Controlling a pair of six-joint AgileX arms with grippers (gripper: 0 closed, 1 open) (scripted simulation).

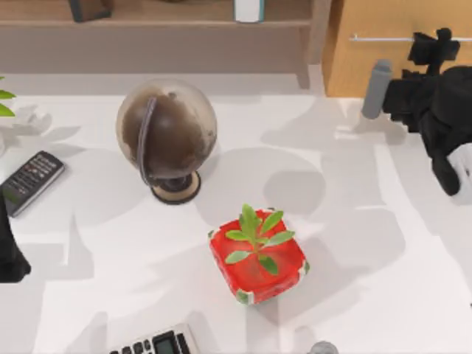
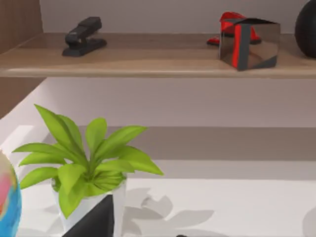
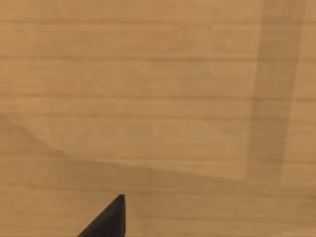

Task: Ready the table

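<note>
The white table (image 1: pixel 354 295) spans the top view. My right arm reaches over its back right corner, and my right gripper (image 1: pixel 430 49) is up against the orange-tan drawer unit (image 1: pixel 369 63), in front of its silver handle (image 1: pixel 380 37). The right wrist view looks close onto the wood front (image 3: pixel 158 98), with one dark fingertip (image 3: pixel 111 219) at the edge. My left arm (image 1: pixel 10 254) rests at the table's left edge. One of its fingertips (image 2: pixel 96 219) shows before a green plant in a white pot (image 2: pixel 86 168).
A brown globe (image 1: pixel 166 140) stands back left of centre, and a red pot with a green plant (image 1: pixel 258 258) sits mid-table. A remote (image 1: pixel 29 181) lies at the left and a calculator (image 1: pixel 156 343) at the front edge. A grey upright piece is attached to my right arm. The wooden shelf (image 2: pixel 148 61) holds a stapler (image 2: pixel 84 37) and a mirrored cube (image 2: pixel 249 42).
</note>
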